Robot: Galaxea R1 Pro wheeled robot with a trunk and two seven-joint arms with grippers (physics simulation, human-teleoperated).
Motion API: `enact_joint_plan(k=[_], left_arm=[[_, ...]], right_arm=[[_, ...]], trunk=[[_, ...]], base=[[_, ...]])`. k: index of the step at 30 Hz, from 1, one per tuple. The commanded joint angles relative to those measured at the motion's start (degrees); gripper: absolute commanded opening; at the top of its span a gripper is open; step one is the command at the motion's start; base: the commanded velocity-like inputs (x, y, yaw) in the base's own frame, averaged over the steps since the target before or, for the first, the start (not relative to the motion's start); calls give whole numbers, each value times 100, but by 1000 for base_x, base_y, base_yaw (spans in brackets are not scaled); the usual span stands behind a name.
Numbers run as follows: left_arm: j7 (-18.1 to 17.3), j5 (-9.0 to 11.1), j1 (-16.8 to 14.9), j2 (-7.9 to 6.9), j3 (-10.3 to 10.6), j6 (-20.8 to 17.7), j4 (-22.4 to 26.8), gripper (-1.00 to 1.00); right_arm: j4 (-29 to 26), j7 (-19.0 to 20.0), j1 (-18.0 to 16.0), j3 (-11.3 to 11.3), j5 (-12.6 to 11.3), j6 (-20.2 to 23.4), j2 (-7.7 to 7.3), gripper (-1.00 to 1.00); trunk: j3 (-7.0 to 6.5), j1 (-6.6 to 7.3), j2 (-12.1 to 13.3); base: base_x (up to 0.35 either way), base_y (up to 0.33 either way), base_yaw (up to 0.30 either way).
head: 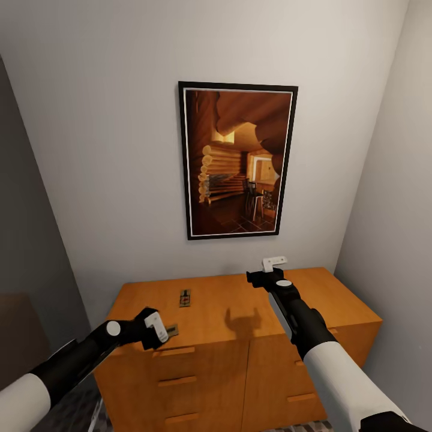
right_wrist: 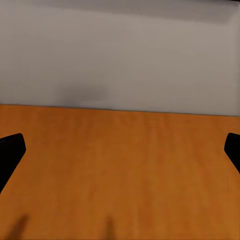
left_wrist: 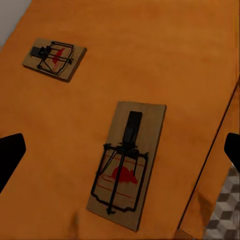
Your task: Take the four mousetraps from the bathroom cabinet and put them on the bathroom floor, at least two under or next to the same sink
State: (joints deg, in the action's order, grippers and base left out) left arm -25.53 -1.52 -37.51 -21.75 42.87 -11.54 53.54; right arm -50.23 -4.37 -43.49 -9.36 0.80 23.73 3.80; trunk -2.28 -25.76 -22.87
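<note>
The honey-orange cabinet (head: 240, 312) stands against the wall in front of me. One mousetrap (head: 185, 297) lies on its top towards the back left, and a second mousetrap (head: 173, 329) lies at the front left edge. My left gripper (head: 158, 327) hovers open right beside that second trap. In the left wrist view the near mousetrap (left_wrist: 127, 162) lies between the spread fingers (left_wrist: 10, 155), and the far mousetrap (left_wrist: 54, 57) lies beyond it. My right gripper (head: 268, 270) hangs open above the cabinet top (right_wrist: 120, 170), holding nothing. A patch of bathroom floor (left_wrist: 225, 212) shows past the cabinet's edge. The bathroom sink is out of view.
A framed picture (head: 238, 160) of a log interior hangs on the wall above the cabinet. Grey walls close in on both sides, the right wall (head: 396, 198) near the cabinet's end. Drawer fronts with handles (head: 177, 380) face me.
</note>
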Motion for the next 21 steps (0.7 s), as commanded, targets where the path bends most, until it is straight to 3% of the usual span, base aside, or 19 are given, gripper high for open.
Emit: enact_joint_plan(k=[1,9,21], left_arm=[[-81,-13,-3,-6,-10,7,-7,100],[-485,-25,-3,59,-453,264,-66,100],[-579,1,-4,62,-608,299,-65,100]], right_arm=[[-6,-29,-2,-16,8,32,-2,100],[15,-29,-2,-24,8,28,-2,100],[62,-27,-2,-30,10,27,-2,100]], trunk=[[3,-3,-5],[3,-3,-5],[3,-3,-5]], base=[[0,0,0],[0,0,0],[0,0,0]])
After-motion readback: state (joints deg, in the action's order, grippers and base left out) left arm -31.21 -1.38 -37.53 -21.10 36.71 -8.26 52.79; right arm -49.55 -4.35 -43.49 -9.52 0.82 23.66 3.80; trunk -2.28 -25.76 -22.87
